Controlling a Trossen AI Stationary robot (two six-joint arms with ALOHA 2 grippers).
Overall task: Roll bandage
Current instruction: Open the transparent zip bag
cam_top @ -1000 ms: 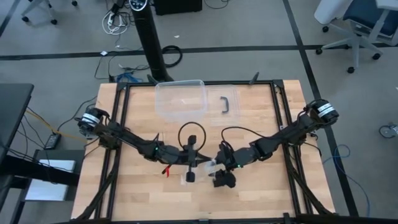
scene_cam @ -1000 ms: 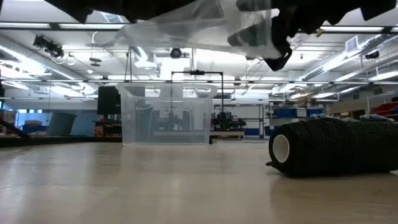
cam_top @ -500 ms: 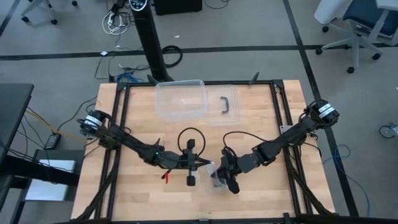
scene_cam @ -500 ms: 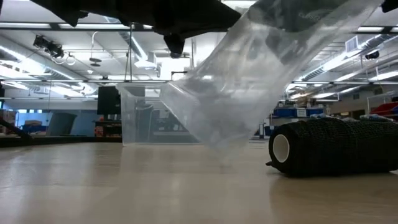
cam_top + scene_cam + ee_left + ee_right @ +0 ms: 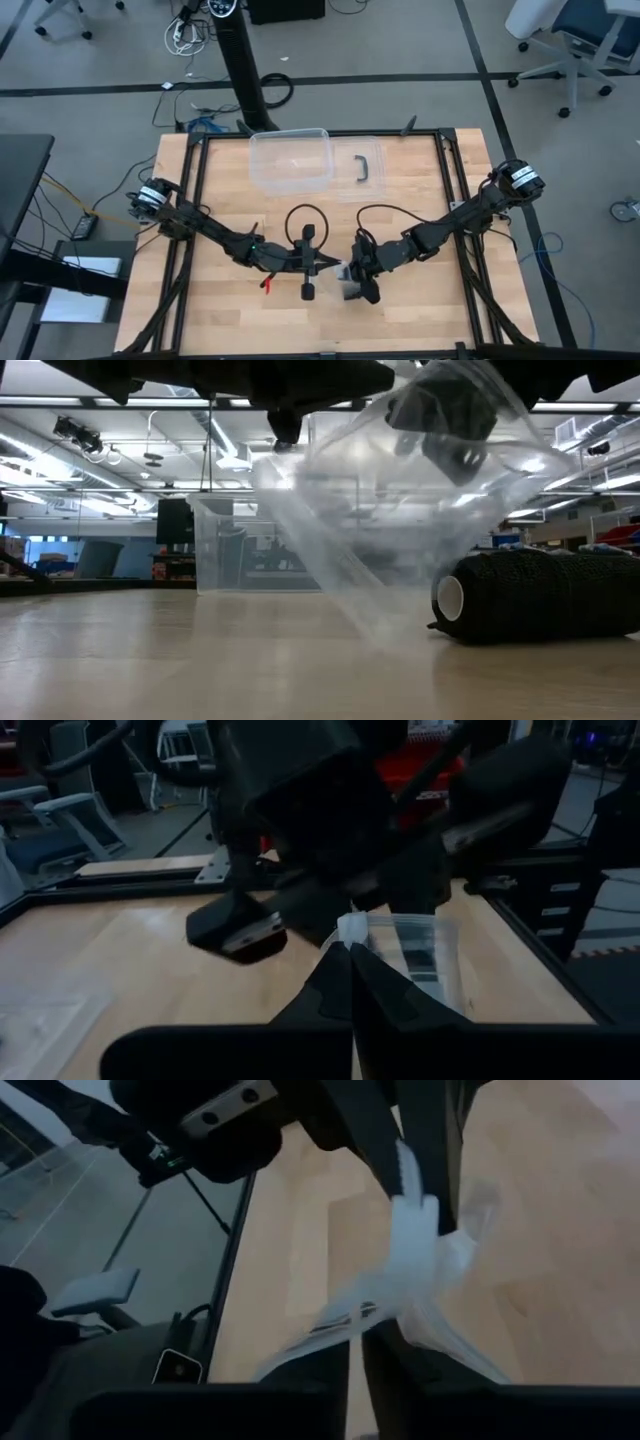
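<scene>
- The bandage (image 5: 540,596) shows as a matte black roll with a rough, woven surface, lying on its side on the wood at the right of the low view; its pale hollow core faces the camera's left. In the high view I cannot pick it out.
- Just beside it, toward the middle of the low view, hangs a clear plastic bag (image 5: 400,510), thin and crinkly, stretched into a wide downward wedge whose tip comes close to the table. Whether it touches the roll I cannot tell.
- The left gripper (image 5: 350,942) is clamped tight on one corner of the bag's top edge, its two dark fingers meeting on a white fold of plastic; in the high view it sits low and centre (image 5: 330,264).
- The right gripper (image 5: 415,1210) pinches the bag's opposite edge, fingers narrow with bunched, whitish film between them; in the high view it lies just right of centre, low in the frame (image 5: 352,272).
- The table (image 5: 420,220) is pale wooden planking framed by black metal rails.
- Near the upper middle of the high view stands a clear plastic box (image 5: 290,160), rectangular with rounded corners, and just right of it lies a flat clear lid with a black handle (image 5: 364,167).
- A small red object (image 5: 268,282) hangs from the left arm near its wrist.
</scene>
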